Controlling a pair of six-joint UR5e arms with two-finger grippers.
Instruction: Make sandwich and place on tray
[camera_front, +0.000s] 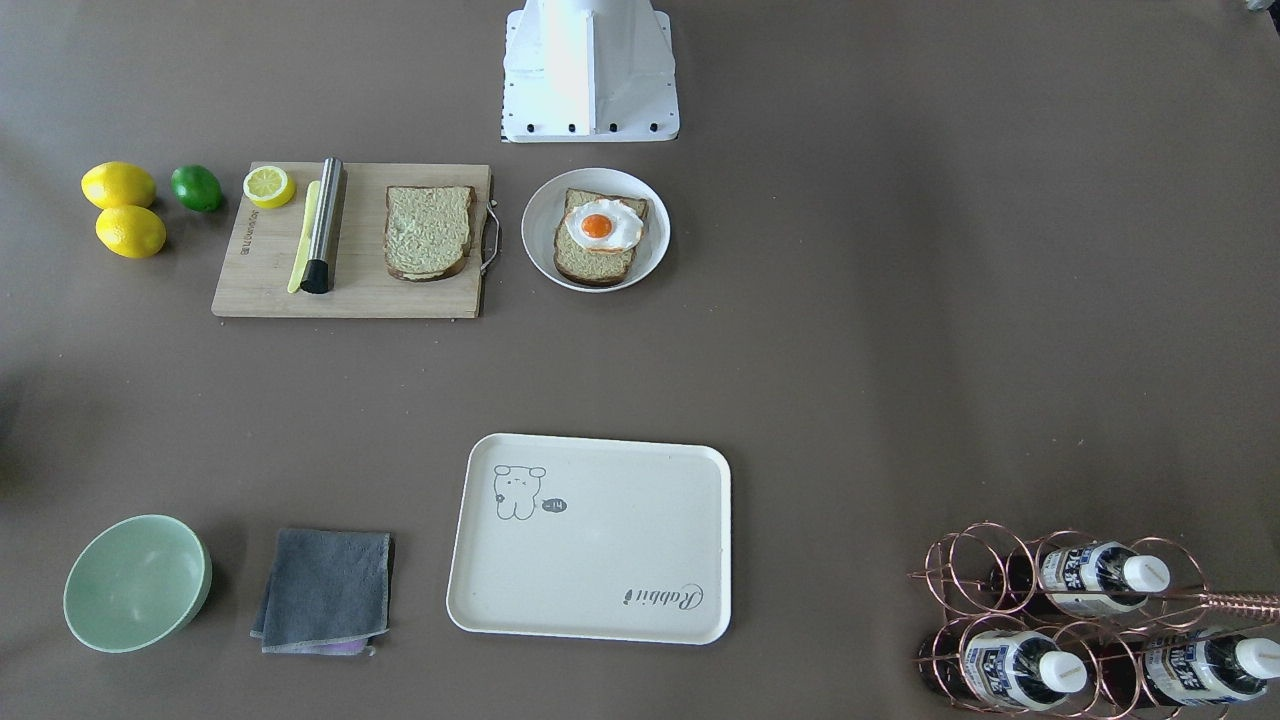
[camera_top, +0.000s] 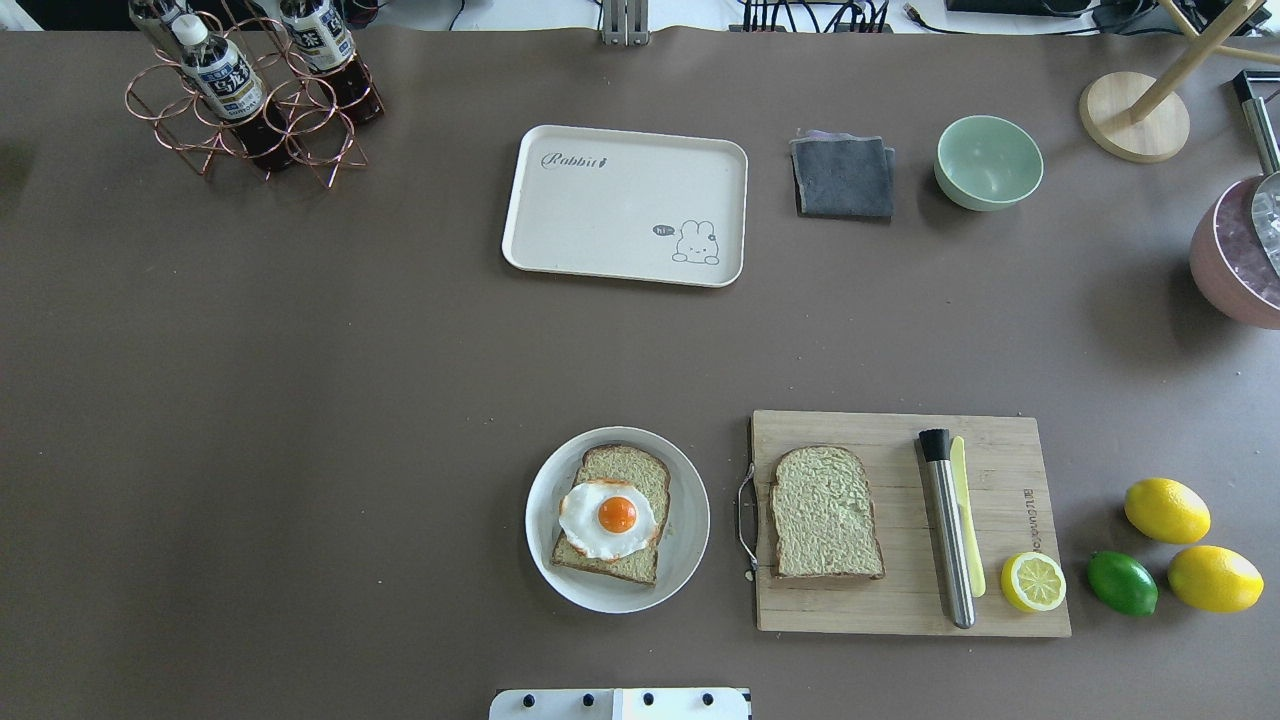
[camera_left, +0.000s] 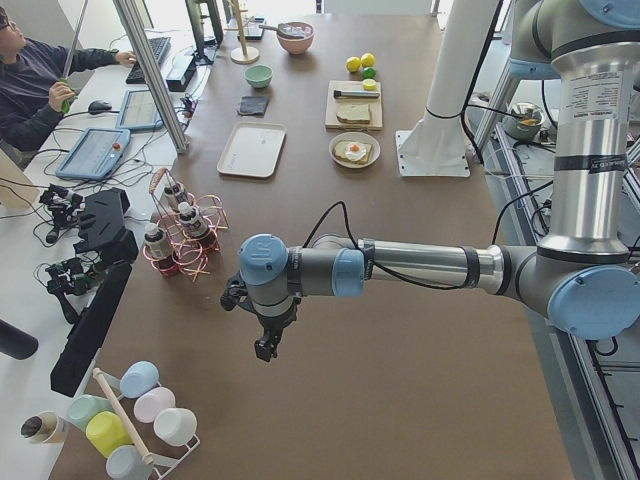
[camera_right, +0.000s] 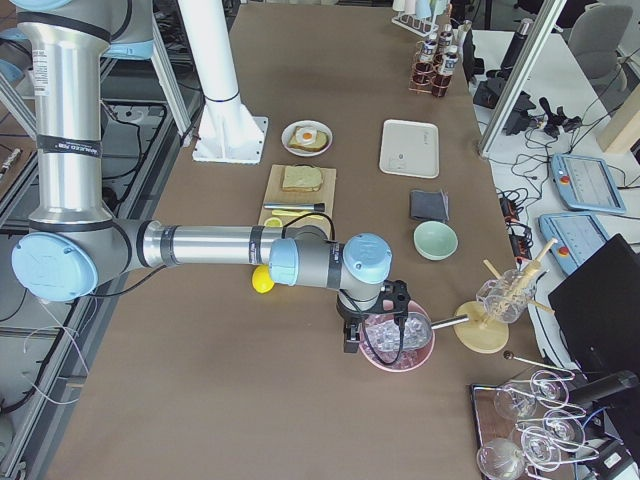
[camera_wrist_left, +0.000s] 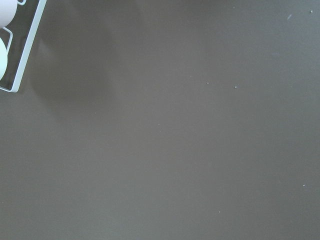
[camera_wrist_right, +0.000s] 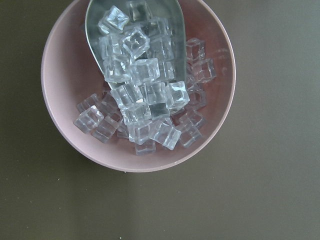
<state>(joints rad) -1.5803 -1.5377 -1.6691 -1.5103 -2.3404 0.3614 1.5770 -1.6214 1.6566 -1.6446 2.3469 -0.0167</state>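
Note:
One bread slice (camera_top: 826, 512) lies on the wooden cutting board (camera_top: 1000, 440). The other slice (camera_top: 640, 470) lies in the round white dish (camera_top: 690, 520) with the fried egg (camera_top: 608, 518) on top of it. The cream tray (camera_top: 625, 205) sits bare at the far middle of the table. My left gripper (camera_left: 266, 345) shows only in the exterior left view, above bare table near the bottle rack. My right gripper (camera_right: 352, 340) shows only in the exterior right view, over a pink bowl. Both are open.
A steel cylinder (camera_top: 947, 528), a yellow knife (camera_top: 966, 515) and a lemon half (camera_top: 1032, 581) share the board. Lemons (camera_top: 1166, 510) and a lime (camera_top: 1121, 583) lie beside it. A grey cloth (camera_top: 843, 176), green bowl (camera_top: 988, 161), bottle rack (camera_top: 250, 100) and pink ice bowl (camera_wrist_right: 60, 125) stand around.

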